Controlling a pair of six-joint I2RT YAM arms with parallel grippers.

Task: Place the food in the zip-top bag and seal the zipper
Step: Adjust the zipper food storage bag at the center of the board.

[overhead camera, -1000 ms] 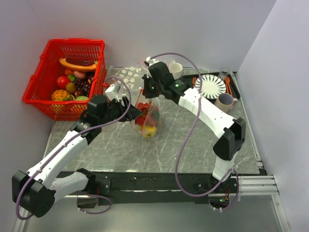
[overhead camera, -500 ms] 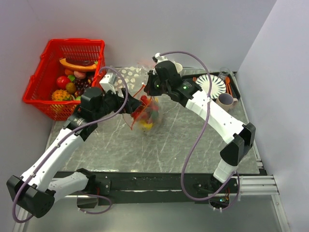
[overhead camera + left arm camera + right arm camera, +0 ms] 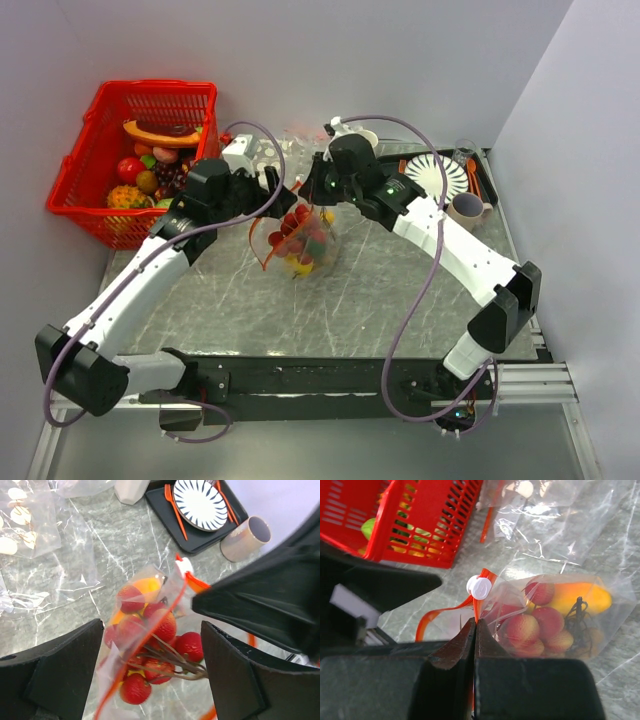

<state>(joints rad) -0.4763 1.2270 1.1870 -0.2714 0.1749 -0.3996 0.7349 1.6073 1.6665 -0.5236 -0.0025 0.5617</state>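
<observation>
The zip-top bag [image 3: 300,240] hangs just above the table centre, holding the food: red bumpy fruits [image 3: 162,625] on a brown stem and a yellow-orange fruit [image 3: 580,597]. Its orange-red zipper [image 3: 440,612] loops away from a white slider [image 3: 480,587]. My right gripper [image 3: 475,622] is shut on the zipper strip just below the slider; from above it [image 3: 318,195] sits at the bag's top. My left gripper [image 3: 152,675] is open above the bag, fingers wide on either side and touching nothing; from above it [image 3: 275,185] is left of the right gripper.
A red basket [image 3: 100,130] of toy food stands at the far left. A clear bag printed with white dots [image 3: 20,515] lies behind the arms. At the far right are a black tray [image 3: 165,507] with a striped plate [image 3: 437,177], and a mug [image 3: 465,210].
My left gripper has let go of the bag, opened wide and moved up and toward the far side. The right gripper, still shut on the zipper, has risen slightly with the bag.
</observation>
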